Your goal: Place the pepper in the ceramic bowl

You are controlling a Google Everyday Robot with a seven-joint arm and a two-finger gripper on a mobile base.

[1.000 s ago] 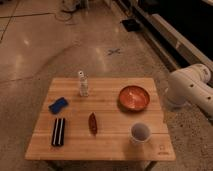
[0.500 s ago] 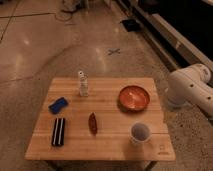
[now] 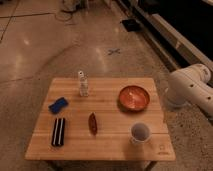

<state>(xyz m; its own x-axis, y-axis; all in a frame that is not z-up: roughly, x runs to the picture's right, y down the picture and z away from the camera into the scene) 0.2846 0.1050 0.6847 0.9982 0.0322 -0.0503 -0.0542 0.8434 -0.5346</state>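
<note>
camera view, you said. where was the pepper?

— the pepper (image 3: 92, 123) lay flat on the wooden table (image 3: 110, 146), near the middle of its front half, touching nothing. the black striped block (image 3: 59, 131) lay to its left. the white cup (image 3: 140, 132) stood to its right, toward the front corner.

— and the bowl?

— the orange bowl (image 3: 134, 97) sat on the right side of the table, behind the cup and well apart from the pepper.

— what else was up there?

— a small clear bottle (image 3: 83, 84) stood upright near the back edge. a blue block (image 3: 58, 105) lay by the left edge, behind the black one.

— and your gripper?

— my gripper was in the picture, faint and blurred at the end of my white arm (image 3: 192, 90), off the table's right side, level with the bowl and not over the tabletop. whether my jaws were apart or together, i could not tell.
</note>
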